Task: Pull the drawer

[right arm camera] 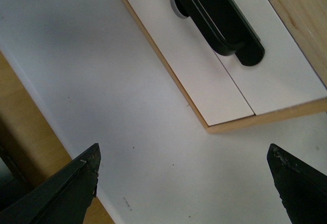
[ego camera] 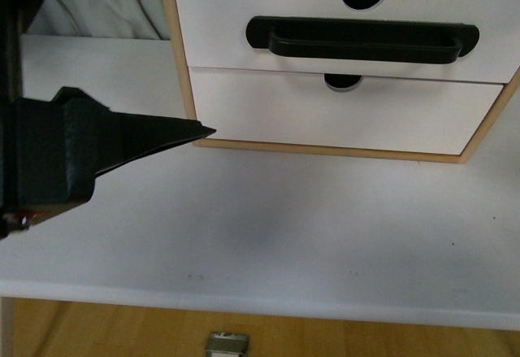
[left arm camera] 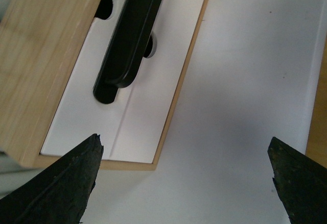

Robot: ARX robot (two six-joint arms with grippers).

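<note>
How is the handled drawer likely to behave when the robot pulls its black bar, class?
The black bar handle looks rigid and thick, so it probably won't flex. The drawer sits in a wooden cabinet resting on the smooth table; the cabinet might slide instead of the drawer opening.

White desk (ego camera: pixel 284 227), smooth and bare up front, a few tiny dark specks, wood-framed drawer cabinet (ego camera: pixel 341 117) standing right on it at the far side
</note>
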